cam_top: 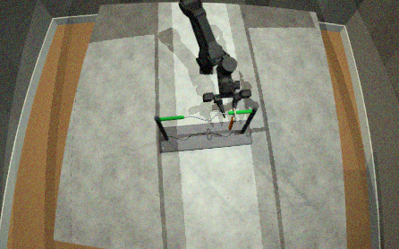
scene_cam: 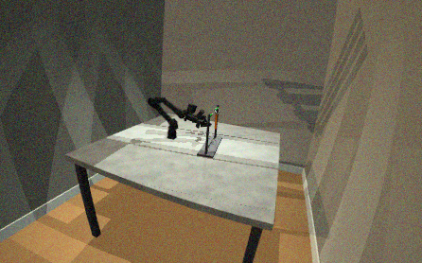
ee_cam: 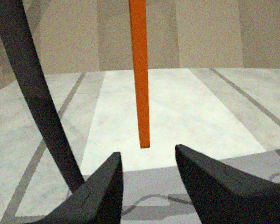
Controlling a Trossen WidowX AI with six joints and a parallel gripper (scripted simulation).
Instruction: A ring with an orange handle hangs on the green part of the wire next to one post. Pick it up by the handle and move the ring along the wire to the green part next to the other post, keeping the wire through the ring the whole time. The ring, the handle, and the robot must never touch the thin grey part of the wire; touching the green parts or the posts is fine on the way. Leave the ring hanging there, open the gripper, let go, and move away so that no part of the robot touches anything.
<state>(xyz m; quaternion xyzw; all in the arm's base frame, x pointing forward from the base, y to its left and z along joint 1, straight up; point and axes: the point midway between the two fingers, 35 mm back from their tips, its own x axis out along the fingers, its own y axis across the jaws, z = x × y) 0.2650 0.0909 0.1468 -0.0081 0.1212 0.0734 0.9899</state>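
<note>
The orange handle [cam_top: 232, 123] [scene_cam: 216, 122] [ee_cam: 141, 85] hangs down from the ring [cam_top: 234, 114], which is around the green part [cam_top: 247, 111] next to the right-hand post [cam_top: 249, 122] in the top view. This post [ee_cam: 33, 95] is at left in the wrist view. The other green part [cam_top: 172, 118] is beside the left-hand post [cam_top: 162, 129]. My gripper [cam_top: 229, 113] [ee_cam: 148, 154] is partly open and empty. Its fingers are on the robot's side of the handle, whose lower end shows beyond the fingertips. Contact with the wire cannot be told.
The thin grey wire between the green parts is faint in the top view and runs close to the fingers. The posts stand on a grey base [cam_top: 207, 143] [ee_cam: 156, 182] on the table [cam_top: 117, 179] [scene_cam: 167, 170]. Shadows of the wire and arm cross the base and table.
</note>
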